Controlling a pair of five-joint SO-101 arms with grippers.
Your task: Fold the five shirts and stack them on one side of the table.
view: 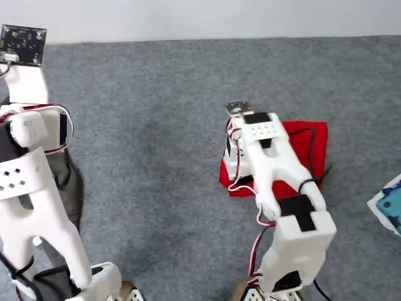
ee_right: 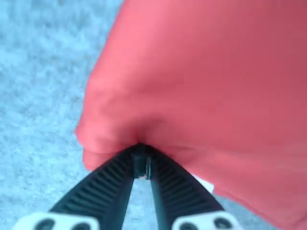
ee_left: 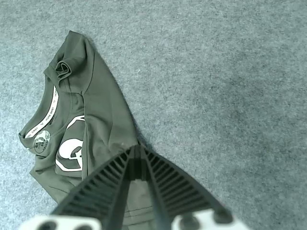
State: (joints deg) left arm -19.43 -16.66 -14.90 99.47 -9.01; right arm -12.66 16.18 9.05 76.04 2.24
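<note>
A dark green shirt (ee_left: pixel 84 115) with a white print lies partly folded on the grey cloth, at the table's left edge (view: pixel 70 185) in the high view. My left gripper (ee_left: pixel 137 155) is shut, its tips hovering over that shirt's side edge. A red shirt (view: pixel 308 141) lies right of centre, folded into a rough square under my right arm. In the right wrist view my right gripper (ee_right: pixel 142 158) is shut on a fold of the red shirt (ee_right: pixel 206 81), and the fabric is lifted and puckered at the tips.
A light blue and white shirt (view: pixel 390 204) pokes in at the right edge. The grey table cover (view: pixel 156 125) stretches open between the two arms and toward the back wall. A small circuit board (view: pixel 24 42) sits at the back left.
</note>
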